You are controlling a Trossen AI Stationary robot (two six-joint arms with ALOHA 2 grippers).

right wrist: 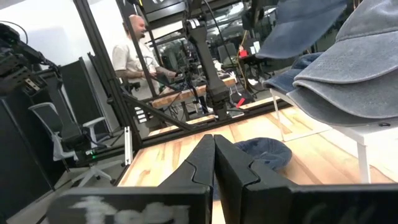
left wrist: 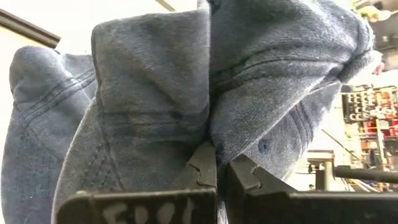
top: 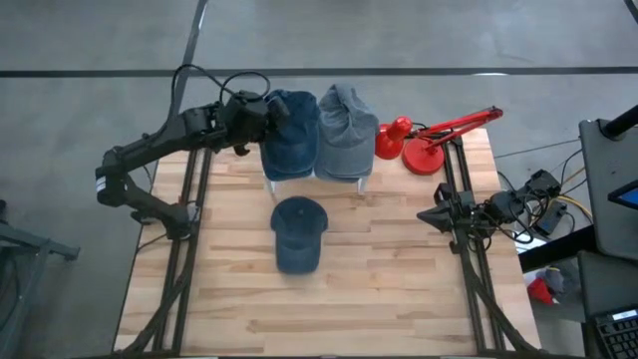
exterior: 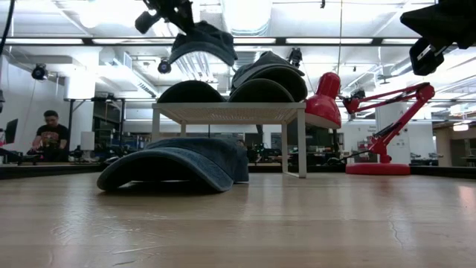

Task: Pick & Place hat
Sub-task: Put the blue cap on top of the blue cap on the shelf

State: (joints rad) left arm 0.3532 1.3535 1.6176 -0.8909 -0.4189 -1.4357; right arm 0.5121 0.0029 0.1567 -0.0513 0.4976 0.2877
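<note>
The dark blue hat (top: 290, 135) is pinched in the left gripper (top: 267, 112) — in the left wrist view the fingers (left wrist: 200, 167) are pressed together on a fold of denim, so it counts as gripped. In the low view the hat (exterior: 201, 41) hangs in the air above the small white stand (exterior: 230, 113), clear of the caps stacked on it. From above, it sits over the stand's left half, with the lighter grey-blue hat (top: 346, 132) just beside it to the right.

The table (top: 399, 289) opens up toward the near edge, and another dark cap (top: 298, 232) is already lying flat there, just in front of the stand, brim pointed to the near side. But the likely set-down spot is straight down from the gripper, on the stand's left half.

The right gripper (top: 435, 215) is parked well off at the right rail, fingers closed on nothing — the left arm is clearly the nearer one. A red desk lamp (top: 424, 140) stands right of the stand.
</note>
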